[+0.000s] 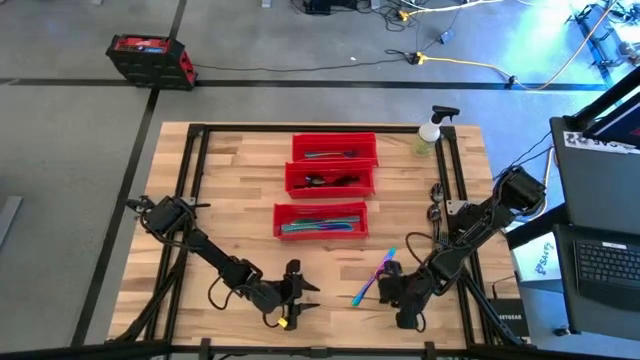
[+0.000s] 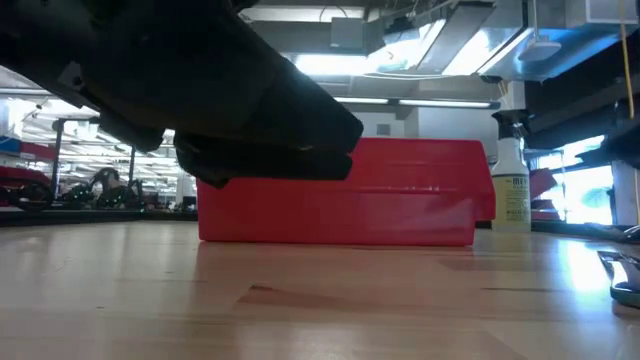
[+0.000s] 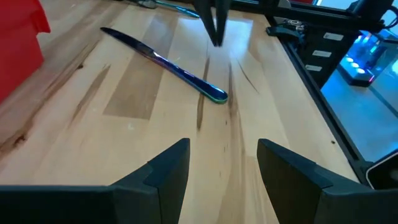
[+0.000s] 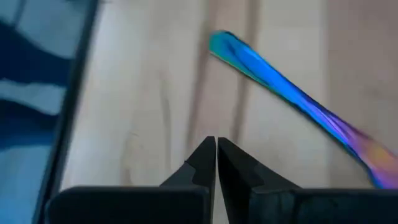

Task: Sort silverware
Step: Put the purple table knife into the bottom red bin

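**One knife loose on the table, nothing held**

Three red bins point(image 1: 335, 148) sit stacked mid-frame in the high view, each with silverware point(image 1: 320, 226) in it. An iridescent knife point(image 1: 372, 279) lies flat on the wood, lower centre-right, just beside the right gripper point(image 1: 387, 285), whose fingers are pressed together on nothing. Left gripper point(image 1: 308, 297) is at lower centre, fingers apart, empty, pointing toward the knife. More cutlery point(image 1: 436, 200) lies by the right table edge. Spray bottle point(image 1: 429, 132) stands upper right.
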Controlling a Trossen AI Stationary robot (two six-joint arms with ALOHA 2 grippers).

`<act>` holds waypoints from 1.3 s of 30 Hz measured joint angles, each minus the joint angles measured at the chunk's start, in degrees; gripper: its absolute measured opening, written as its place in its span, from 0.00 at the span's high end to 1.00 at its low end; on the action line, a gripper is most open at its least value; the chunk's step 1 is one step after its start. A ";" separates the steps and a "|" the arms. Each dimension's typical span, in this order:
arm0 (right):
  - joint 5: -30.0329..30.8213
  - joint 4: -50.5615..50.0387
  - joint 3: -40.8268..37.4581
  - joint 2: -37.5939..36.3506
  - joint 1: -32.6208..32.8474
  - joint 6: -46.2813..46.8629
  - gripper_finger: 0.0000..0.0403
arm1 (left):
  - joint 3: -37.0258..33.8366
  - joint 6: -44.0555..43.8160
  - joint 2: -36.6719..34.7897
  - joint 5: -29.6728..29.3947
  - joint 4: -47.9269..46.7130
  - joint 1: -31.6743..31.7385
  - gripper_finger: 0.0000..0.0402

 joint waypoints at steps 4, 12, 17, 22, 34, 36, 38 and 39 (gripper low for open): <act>-4.04 4.83 0.13 3.93 -2.34 -9.38 1.00 | 0.00 -0.12 0.00 -0.33 -0.81 0.05 0.56; -10.63 7.97 4.80 11.45 -8.22 -20.32 1.00 | 0.00 -3.78 0.02 -0.39 -2.93 0.09 0.56; -12.51 8.62 7.80 14.10 -11.18 -24.32 1.00 | 0.00 -4.30 0.02 -0.39 -3.12 0.09 0.56; -12.71 10.74 8.37 15.04 -13.13 -25.29 1.00 | 0.00 -4.56 0.02 -0.41 -4.06 0.09 0.56; -9.44 12.51 9.09 15.25 -15.19 -27.41 1.00 | 0.00 -3.50 0.04 -0.39 -3.92 0.16 0.56; -10.45 12.49 10.32 15.25 -14.69 -27.59 1.00 | 0.00 -2.73 0.04 -0.39 -3.85 0.46 0.56; -13.24 11.19 12.02 15.06 -14.26 -27.61 1.00 | 0.00 -2.32 0.06 -0.42 -3.40 1.06 0.56; -14.63 9.37 13.00 14.68 -13.79 -27.58 1.00 | 0.00 -1.82 0.11 -0.42 -2.68 1.45 0.56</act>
